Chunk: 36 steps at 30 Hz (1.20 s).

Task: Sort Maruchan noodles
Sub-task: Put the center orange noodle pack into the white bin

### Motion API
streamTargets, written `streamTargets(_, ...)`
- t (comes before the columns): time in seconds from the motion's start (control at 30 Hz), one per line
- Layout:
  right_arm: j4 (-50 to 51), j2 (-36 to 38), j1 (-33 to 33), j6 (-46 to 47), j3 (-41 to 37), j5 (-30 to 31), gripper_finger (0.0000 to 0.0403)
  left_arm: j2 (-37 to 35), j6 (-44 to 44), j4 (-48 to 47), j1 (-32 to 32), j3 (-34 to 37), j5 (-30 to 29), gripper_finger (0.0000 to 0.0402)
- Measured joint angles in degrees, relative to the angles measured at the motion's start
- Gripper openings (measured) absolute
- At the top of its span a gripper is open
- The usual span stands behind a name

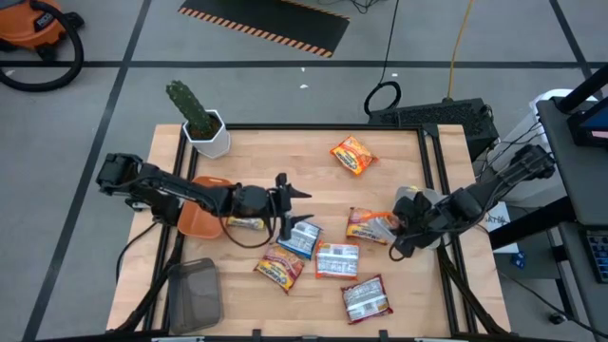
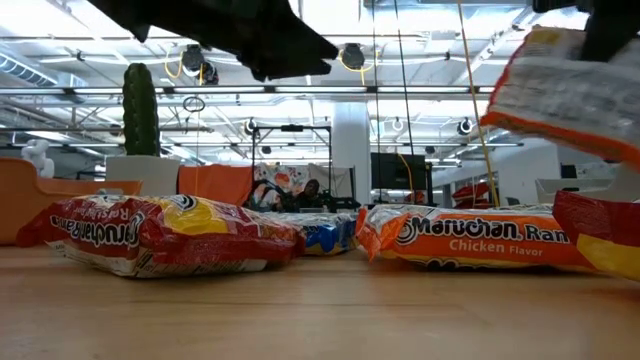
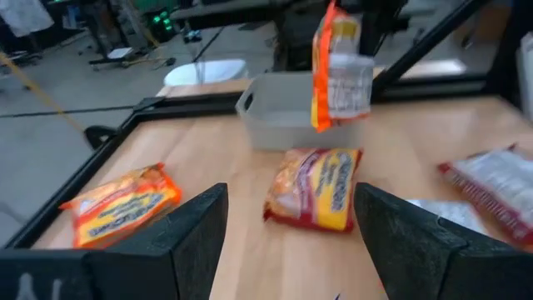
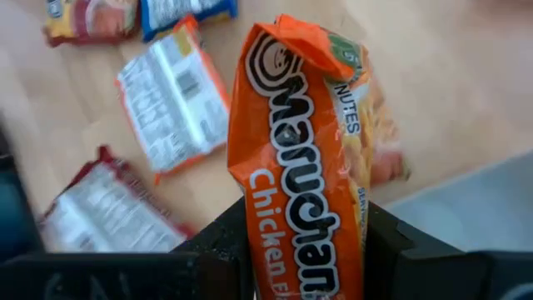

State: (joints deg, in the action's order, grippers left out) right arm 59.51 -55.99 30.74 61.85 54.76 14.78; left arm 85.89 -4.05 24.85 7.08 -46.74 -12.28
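Orange chicken-flavour packet (image 4: 304, 167) hung clamped by one end between the fingers of the right gripper (image 1: 407, 226), lifted clear of the wooden table (image 1: 399, 152) near its right edge. In the left wrist view the same packet dangled just above a pale grey tray (image 3: 283, 117), which suggested that it was held there for release into that tray as the bin for its colour. The left gripper (image 1: 288, 202) hovered over the middle of the table with its fingers spread wide and nothing between them, apparently poised to choose among the loose packets in front of it. Counted in the high view, the noodles numbered about eight: one held, one orange packet (image 1: 353, 155) lying alone toward the far side, one orange packet (image 1: 366, 224) beside the right gripper, and a cluster of roughly five nearer the front, among them a blue packet (image 1: 302, 237) and a dark red packet (image 1: 366, 298). One orange bowl (image 1: 202, 218), one dark tray (image 1: 195, 293) and one potted cactus (image 1: 198, 119) occupied the left side.
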Motion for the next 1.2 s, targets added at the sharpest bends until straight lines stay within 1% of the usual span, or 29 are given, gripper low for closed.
streamTargets(0.07,1.17,1.07,0.02,0.39,0.77,-1.65,0.0120,0.02,0.92,0.95,-0.97,0.00,2.15,0.0266)
streamTargets(0.17,5.07,1.46,0.02,0.52,3.54,-1.97,0.0120,0.02,1.26,2.42,-1.69,0.00,4.37,0.0266)
streamTargets(0.23,8.82,1.33,-0.02,1.30,6.03,-2.97,0.0120,0.02,1.46,3.14,-1.86,0.00,4.77,0.0266)
streamTargets(0.4,20.88,-0.67,-0.13,6.70,14.99,-5.65,0.0120,0.04,1.24,3.55,-1.80,0.00,4.97,0.0266)
streamTargets(0.47,24.96,-1.78,-0.13,8.30,18.36,-5.55,0.0120,0.04,0.46,4.02,-1.80,0.00,4.99,0.0266)
streamTargets(0.57,29.31,-3.07,-0.13,9.52,21.11,-2.71,0.0120,0.04,-0.01,4.24,-1.81,0.00,4.99,0.0266)
streamTargets(0.7,30.52,-4.35,-0.15,8.18,19.79,0.15,0.0120,0.06,-1.13,4.51,-2.19,0.00,4.99,0.0266)
streamTargets(0.77,30.46,-5.36,-0.15,8.20,18.07,-0.12,0.0121,0.06,-1.49,5.00,-2.34,0.00,4.97,0.0266)
streamTargets(0.9,30.47,-7.18,-0.25,8.87,13.74,-3.02,0.0121,0.06,-1.48,4.97,-2.70,0.00,4.97,0.0266)
streamTargets(1.07,30.55,-8.54,-1.46,8.19,8.49,-2.35,0.0121,0.06,-1.52,4.98,-2.72,0.00,4.97,0.0266)
streamTargets(1.2,30.51,-9.44,-2.70,5.97,4.68,-0.56,0.0121,0.06,-1.32,4.95,-2.72,0.00,4.95,0.0266)
